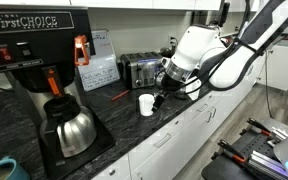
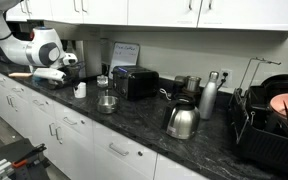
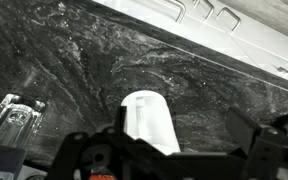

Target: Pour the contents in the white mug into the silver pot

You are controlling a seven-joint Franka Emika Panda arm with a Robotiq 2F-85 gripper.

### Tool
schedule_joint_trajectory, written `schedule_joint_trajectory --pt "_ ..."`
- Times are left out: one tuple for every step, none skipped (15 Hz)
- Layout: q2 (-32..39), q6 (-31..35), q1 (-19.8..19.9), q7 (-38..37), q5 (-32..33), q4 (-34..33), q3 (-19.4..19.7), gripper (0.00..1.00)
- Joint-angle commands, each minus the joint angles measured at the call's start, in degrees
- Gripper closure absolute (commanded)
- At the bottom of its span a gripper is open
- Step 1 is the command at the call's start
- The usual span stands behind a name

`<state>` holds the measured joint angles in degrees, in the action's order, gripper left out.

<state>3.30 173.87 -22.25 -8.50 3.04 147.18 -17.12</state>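
The white mug point(image 1: 146, 104) stands upright on the dark stone counter; it also shows in the other exterior view point(image 2: 80, 90). The silver pot point(image 2: 106, 103) sits on the counter a short way beside the mug, in front of the black toaster point(image 2: 136, 83). My gripper point(image 1: 161, 96) is low at the mug's side, and is also seen in the other exterior view point(image 2: 71, 79). In the wrist view the gripper point(image 3: 179, 138) is open, with the mug point(image 3: 150, 120) between the fingers, close to one finger. The mug's contents do not show.
A coffee machine point(image 1: 34, 50) with a steel carafe point(image 1: 72, 130) stands next to the mug. A clear glass point(image 3: 9, 115) is near it. A steel kettle point(image 2: 182, 122), a steel flask point(image 2: 209, 97) and a dish rack point(image 2: 274, 120) stand further along the counter.
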Motion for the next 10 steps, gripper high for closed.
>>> schedule_joint_trajectory --pt "3.02 0.73 0.12 0.71 0.99 -2.23 0.44 0.0" --pt "3.46 0.6 0.14 0.94 1.09 -2.4 0.52 0.0" --pt "4.01 0.55 0.26 1.34 0.84 -2.45 0.45 0.0" --pt "4.47 0.61 0.46 1.78 0.59 -2.41 0.42 0.0" --pt "4.9 0.6 0.57 2.11 0.61 -2.44 0.52 0.0" --pt "5.31 0.65 0.77 2.55 0.53 -2.5 0.61 0.0" --pt "5.61 0.63 0.92 2.9 0.53 -2.63 0.75 0.0" --pt "5.9 0.65 1.11 3.33 0.46 -2.85 0.9 0.0" --pt "6.04 0.67 1.28 3.73 0.39 -3.05 1.05 0.0" --pt "6.17 0.7 1.38 4.12 0.28 -3.39 1.18 0.0"
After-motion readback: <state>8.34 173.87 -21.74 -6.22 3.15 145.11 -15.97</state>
